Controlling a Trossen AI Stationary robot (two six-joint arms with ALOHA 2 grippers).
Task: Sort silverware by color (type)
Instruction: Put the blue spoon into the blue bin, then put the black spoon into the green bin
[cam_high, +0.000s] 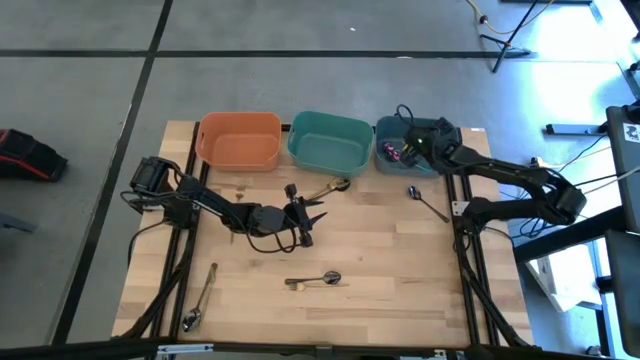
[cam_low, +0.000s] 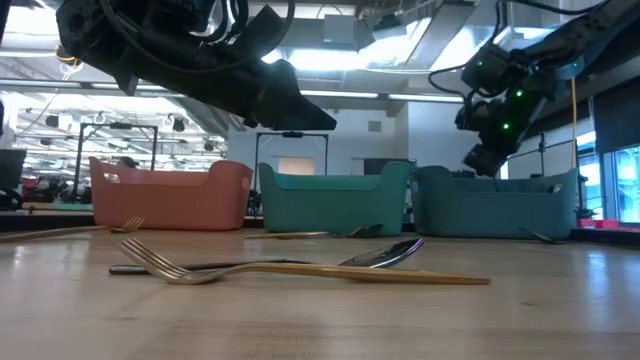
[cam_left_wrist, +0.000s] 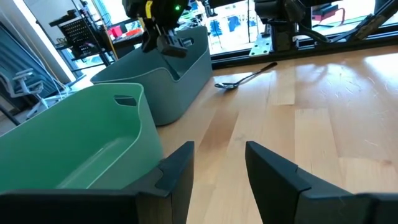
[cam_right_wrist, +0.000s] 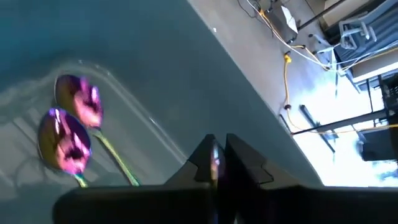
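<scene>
My left gripper (cam_high: 305, 222) (cam_left_wrist: 217, 167) hangs open above the middle of the table, near the teal bin (cam_high: 330, 142), and holds nothing. My right gripper (cam_high: 410, 148) (cam_right_wrist: 216, 163) is over the blue-grey bin (cam_high: 400, 150), shut on a thin iridescent piece. Two iridescent purple spoons (cam_right_wrist: 68, 124) lie on that bin's floor. On the table lie a gold piece (cam_high: 330, 187) by the teal bin, a dark spoon (cam_high: 425, 200) (cam_left_wrist: 245, 78), a gold fork (cam_low: 300, 268) lying against a dark spoon (cam_low: 385, 253), and two more pieces (cam_high: 200, 298) at the near left corner. My right gripper pinches a slim iridescent piece between its two fingers; only a purple glint (cam_right_wrist: 216, 158) shows in the narrow gap. The fingers point down into the blue-grey bin. Which part of the piece they hold, and how it hangs, the fingers hide.
The orange bin (cam_high: 240, 140), the teal bin and the blue-grey bin stand in a row along the far edge. Bare wood lies between the scattered pieces. Cables run over the floor beyond the table's far right corner (cam_high: 510, 30).
</scene>
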